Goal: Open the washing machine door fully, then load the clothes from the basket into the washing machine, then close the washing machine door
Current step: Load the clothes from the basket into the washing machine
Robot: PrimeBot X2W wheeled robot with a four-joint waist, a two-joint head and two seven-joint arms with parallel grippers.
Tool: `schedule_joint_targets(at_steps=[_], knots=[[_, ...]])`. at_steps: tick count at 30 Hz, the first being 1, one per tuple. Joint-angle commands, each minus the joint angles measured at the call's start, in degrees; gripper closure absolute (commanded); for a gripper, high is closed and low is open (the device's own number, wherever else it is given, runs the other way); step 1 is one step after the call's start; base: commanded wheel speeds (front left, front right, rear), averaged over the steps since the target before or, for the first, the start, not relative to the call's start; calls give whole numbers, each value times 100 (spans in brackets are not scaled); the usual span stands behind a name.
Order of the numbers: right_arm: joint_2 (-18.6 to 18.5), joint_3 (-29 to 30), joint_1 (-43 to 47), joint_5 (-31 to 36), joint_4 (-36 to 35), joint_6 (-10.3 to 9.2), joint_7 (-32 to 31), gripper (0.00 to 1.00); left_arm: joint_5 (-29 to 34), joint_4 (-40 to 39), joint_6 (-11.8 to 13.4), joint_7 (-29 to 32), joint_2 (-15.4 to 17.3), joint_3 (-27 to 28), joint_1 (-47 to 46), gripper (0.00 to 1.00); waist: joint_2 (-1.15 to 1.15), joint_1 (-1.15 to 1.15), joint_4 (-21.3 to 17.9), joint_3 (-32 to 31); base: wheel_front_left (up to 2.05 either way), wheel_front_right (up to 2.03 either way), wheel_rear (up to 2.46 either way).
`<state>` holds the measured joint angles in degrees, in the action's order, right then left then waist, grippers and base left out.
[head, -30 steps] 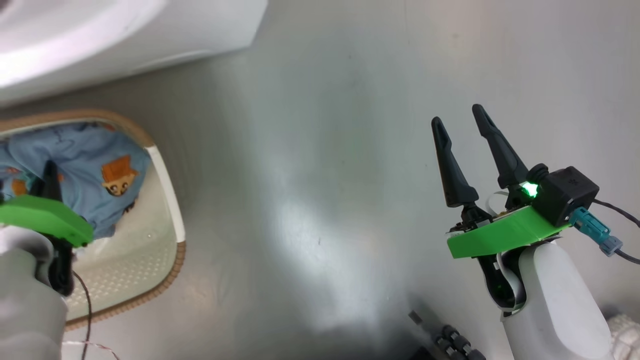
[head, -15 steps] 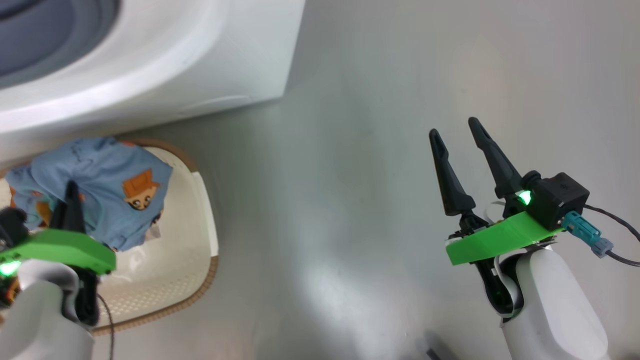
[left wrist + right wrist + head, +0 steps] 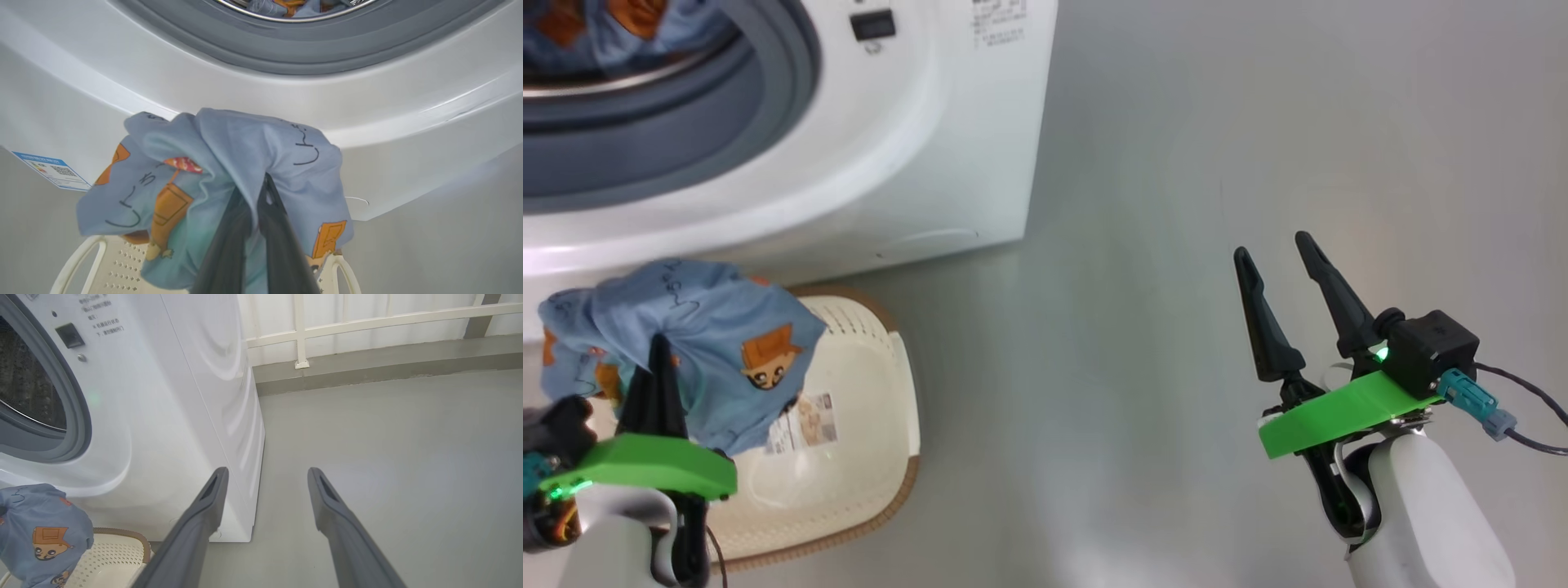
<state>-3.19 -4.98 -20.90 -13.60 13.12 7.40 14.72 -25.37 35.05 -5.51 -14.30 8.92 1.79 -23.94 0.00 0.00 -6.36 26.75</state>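
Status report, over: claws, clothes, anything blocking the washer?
Left claw shut on the clothes, over the basket. Right claw open, empty, above floor. Path to open washing machine unblocked; blue cloth already in drum.

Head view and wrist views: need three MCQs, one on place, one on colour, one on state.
1. The basket stands:
A) on top of the machine
B) on the floor in front of the washing machine
C) inside the drum

2. The basket's rim is:
A) blue
B) black
C) brown

3. The left end effector is:
A) shut on the clothes
B) open over the basket
C) shut on a basket handle

Key:
1 B: the head view shows it on the floor just below the machine's front.
2 C: a brown woven-look band edges the cream plastic.
3 A: it pinches the blue bear-print fabric, held above the basket.
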Motion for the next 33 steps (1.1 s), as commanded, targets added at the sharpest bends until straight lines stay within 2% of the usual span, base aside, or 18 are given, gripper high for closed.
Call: schedule_joint_targets(at_steps=[1, 15, 23, 33], knots=[[32, -127, 208, 76, -102, 9, 28, 0, 100, -202, -50, -70, 152, 216, 167, 100, 0, 0, 94, -295, 0, 0, 0], [32, -7, 573, 261, 78, 9, 28, 0, 940, -1670, -119, -70, -282, 678, 1196, 100, 0, 0, 293, -1362, 0, 0, 0], [32, 34, 795, 332, 136, 9, 28, 0, 1316, -2400, -138, -70, -424, 671, 1739, 100, 0, 0, 386, -1804, 0, 0, 0], [32, 56, 1050, 347, 162, 9, 28, 0, 1567, -2863, -110, -70, -532, 638, 2252, 100, 0, 0, 503, -2231, 0, 0, 0]])
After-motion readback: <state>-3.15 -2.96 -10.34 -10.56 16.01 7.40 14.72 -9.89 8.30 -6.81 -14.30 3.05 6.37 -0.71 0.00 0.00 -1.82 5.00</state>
